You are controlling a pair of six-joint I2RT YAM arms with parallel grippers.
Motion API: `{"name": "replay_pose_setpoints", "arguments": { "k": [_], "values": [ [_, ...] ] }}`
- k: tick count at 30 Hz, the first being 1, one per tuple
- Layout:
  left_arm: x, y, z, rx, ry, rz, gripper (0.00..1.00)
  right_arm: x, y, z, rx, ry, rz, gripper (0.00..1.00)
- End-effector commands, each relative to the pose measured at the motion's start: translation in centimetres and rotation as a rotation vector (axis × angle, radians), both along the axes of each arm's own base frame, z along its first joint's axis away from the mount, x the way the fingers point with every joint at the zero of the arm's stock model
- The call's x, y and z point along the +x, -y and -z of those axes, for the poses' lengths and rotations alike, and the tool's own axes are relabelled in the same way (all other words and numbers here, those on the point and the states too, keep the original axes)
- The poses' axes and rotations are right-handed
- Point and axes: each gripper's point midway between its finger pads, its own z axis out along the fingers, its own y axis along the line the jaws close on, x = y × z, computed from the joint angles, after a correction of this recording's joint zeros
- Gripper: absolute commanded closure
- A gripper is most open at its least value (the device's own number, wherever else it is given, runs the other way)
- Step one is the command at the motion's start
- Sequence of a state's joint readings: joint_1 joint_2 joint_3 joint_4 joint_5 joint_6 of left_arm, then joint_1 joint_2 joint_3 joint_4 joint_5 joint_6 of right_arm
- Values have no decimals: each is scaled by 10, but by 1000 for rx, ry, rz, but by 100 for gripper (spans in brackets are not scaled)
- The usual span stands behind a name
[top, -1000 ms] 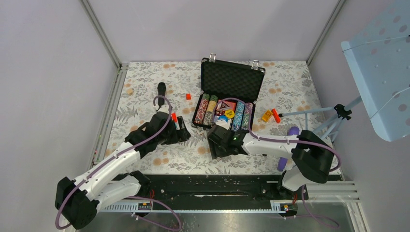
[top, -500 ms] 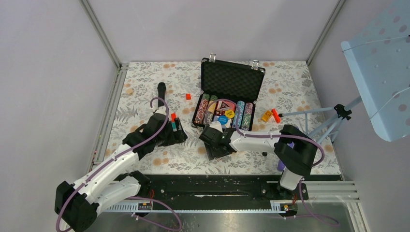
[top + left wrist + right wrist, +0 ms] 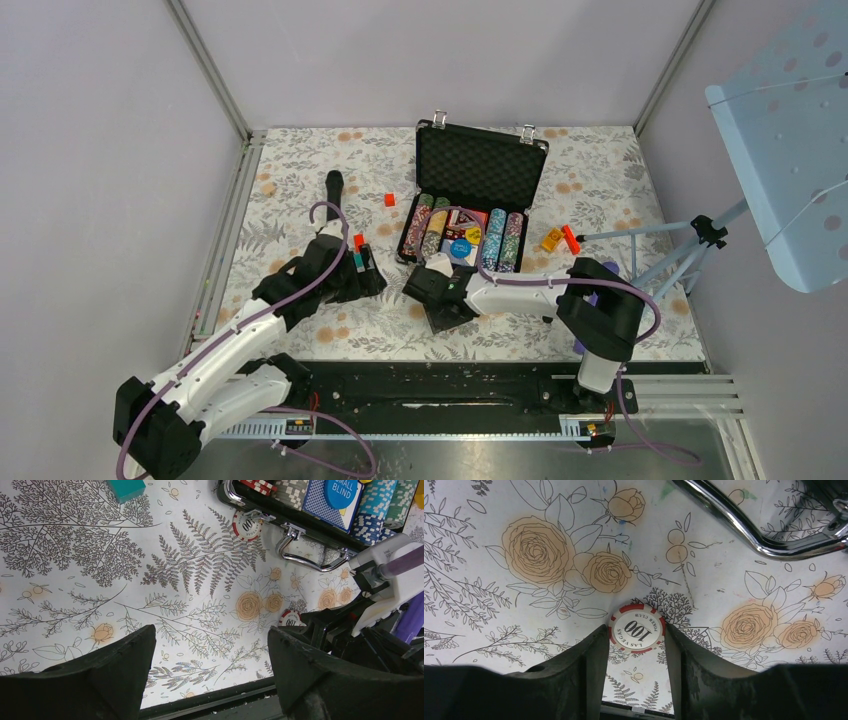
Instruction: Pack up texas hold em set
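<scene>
The black briefcase (image 3: pixel 480 165) lies open at the back centre, with rows of striped chips (image 3: pixel 430 225), a card deck, a blue button (image 3: pixel 460 247) and a yellow button (image 3: pixel 474 236) inside. Its silver handle (image 3: pixel 764 540) faces me. My right gripper (image 3: pixel 425 285) is low on the table just in front of the case, its fingertips pinching a red-and-white 100 chip (image 3: pixel 637 628) lying flat. A second red 100 chip (image 3: pixel 246 526) lies by the case's front latch. My left gripper (image 3: pixel 370 275) is open and empty over the table left of the case.
A black microphone (image 3: pixel 334 185) lies at back left. A red block (image 3: pixel 358 240) and a teal block (image 3: pixel 126 489) sit by my left gripper; another red block (image 3: pixel 389 199) lies farther back. Orange and red blocks (image 3: pixel 560 239) and a tripod (image 3: pixel 690 250) stand right of the case.
My right gripper has barely moved along the case's front and now has the red chip between its fingertips. My left gripper has barely moved.
</scene>
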State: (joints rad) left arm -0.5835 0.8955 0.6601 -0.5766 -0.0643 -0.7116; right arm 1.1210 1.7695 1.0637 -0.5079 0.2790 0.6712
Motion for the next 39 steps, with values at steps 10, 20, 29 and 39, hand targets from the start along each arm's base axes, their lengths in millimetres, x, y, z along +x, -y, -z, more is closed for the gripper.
{"name": "replay_pose_setpoints", "arguments": {
  "k": [10,20,29,39],
  "values": [
    [5,3,-9,-27,35,5,18,-2,11,2,-8,39,2,60],
    [5,7,-14,-45,35,14,18,2,-6,-16,74,56,-19,59],
    [3,18,-21,-105,34,50,18,5,-14,-36,152,91,-45,59],
    [0,35,-28,-208,23,81,18,9,-8,-55,188,151,-54,57]
  ]
}}
